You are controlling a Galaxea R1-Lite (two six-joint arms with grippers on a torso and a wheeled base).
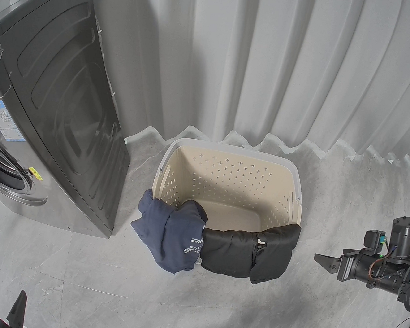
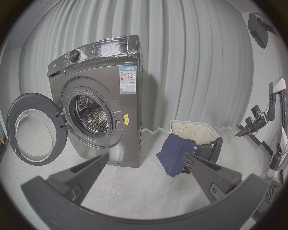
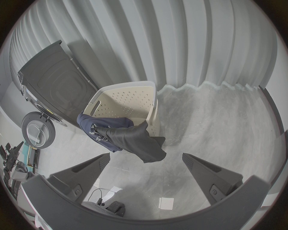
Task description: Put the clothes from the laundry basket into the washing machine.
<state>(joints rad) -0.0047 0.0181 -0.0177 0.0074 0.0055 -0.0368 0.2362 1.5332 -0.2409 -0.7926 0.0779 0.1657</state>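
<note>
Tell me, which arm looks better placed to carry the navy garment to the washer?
Probably left. The navy garment hangs over the basket rim nearest the washing machine, and the open left gripper sits on that side. The right gripper is beyond the black garment.

Test-lab laundry setup, washer, curtain backdrop

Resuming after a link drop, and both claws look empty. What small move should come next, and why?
Probably bring the right claw toward the black garment, which hangs over the near rim of the laundry basket at the end farther from the washing machine. That claw is open and empty, and the machine's door stands open.
</note>
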